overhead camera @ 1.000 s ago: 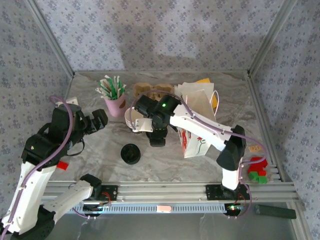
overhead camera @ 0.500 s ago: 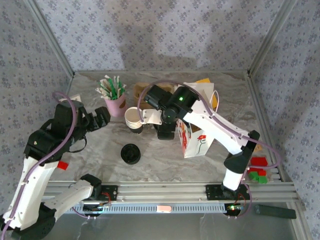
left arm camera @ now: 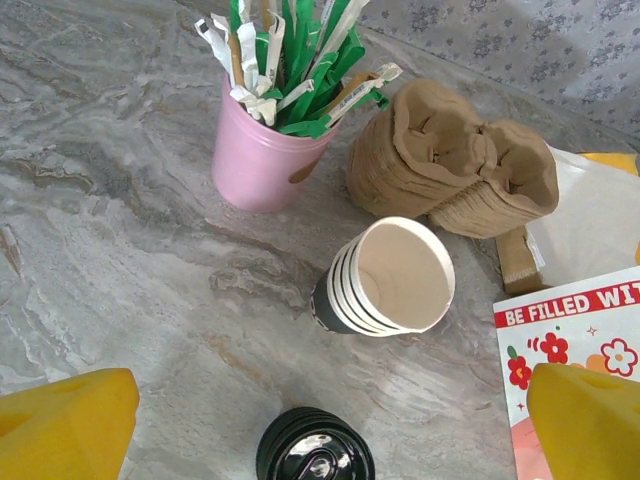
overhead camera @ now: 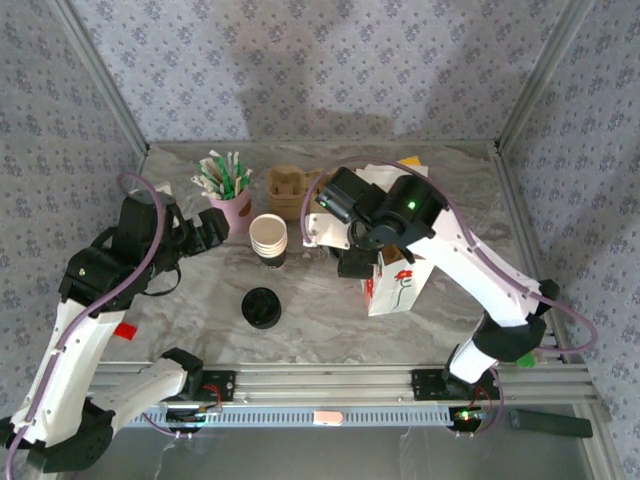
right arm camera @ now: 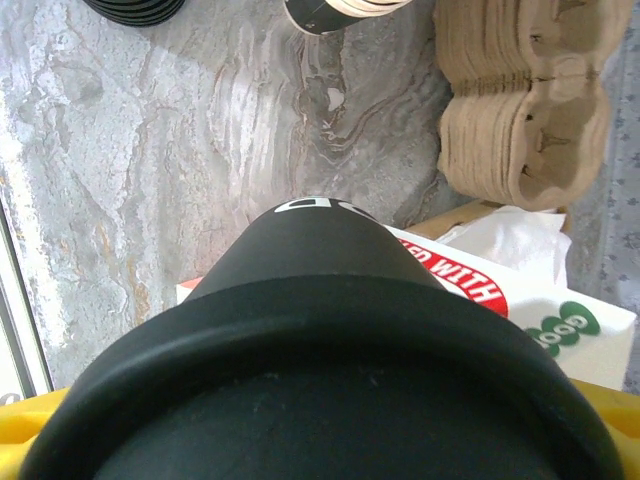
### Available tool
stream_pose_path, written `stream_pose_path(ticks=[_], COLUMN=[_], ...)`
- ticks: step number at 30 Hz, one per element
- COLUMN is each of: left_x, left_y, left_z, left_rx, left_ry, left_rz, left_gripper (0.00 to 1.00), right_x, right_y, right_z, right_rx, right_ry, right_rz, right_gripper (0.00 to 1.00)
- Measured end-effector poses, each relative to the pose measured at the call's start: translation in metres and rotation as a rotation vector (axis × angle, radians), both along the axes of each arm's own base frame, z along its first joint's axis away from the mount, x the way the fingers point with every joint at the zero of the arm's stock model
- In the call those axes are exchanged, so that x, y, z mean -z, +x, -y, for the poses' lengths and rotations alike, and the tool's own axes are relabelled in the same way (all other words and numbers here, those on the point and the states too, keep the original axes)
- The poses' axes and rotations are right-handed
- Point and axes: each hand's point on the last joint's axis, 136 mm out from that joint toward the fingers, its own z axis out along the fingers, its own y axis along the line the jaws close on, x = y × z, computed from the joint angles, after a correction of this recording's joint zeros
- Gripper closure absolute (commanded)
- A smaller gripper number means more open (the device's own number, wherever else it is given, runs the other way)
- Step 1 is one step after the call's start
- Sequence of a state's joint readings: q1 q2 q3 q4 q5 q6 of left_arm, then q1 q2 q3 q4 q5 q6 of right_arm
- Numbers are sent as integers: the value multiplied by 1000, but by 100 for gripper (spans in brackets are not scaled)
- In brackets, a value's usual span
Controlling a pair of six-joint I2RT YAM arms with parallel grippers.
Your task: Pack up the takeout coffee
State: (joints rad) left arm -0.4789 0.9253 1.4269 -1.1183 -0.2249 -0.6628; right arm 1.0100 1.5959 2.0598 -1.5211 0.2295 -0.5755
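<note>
Black-lidded takeout coffee (right arm camera: 320, 330) upright, lid up, base twd bag (right arm camera: 455, 275).

Bare marble tabletop (overhead camera: 325, 310) left of the paper bag (overhead camera: 395, 290); farther left, paper-cup stack (overhead camera: 268, 238) and black lids (overhead camera: 262, 307) obstruct.

Reaches toward frame centre with both arms.
Holds left gripper (overhead camera: 216, 232) spread wide at centre-left, elbow folded high; wraps right gripper (overhead camera: 355, 262) around takeout coffee (right arm camera: 320, 330) just right of centre, apparently gripped, yellow fingertips (right arm camera: 20, 410) barely peeking at lower corners of wrist view.
</note>
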Motion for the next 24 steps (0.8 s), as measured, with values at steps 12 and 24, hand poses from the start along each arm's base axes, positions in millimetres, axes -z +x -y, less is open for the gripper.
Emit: stream_pose_path(ticks=[12,24], left_x=[-4,-13], left_y=[1,4], left_z=[12,28], left_rx=[43,81], left_ry=[-5,0], left_rz=[4,25], left_gripper=[0,0], right_x=[-31,-40], right_y=[-16,-26], right_z=[26,62], right_rx=[29,89], right_ry=[67,109], right_rz=[72,84], right_gripper=[10,11])
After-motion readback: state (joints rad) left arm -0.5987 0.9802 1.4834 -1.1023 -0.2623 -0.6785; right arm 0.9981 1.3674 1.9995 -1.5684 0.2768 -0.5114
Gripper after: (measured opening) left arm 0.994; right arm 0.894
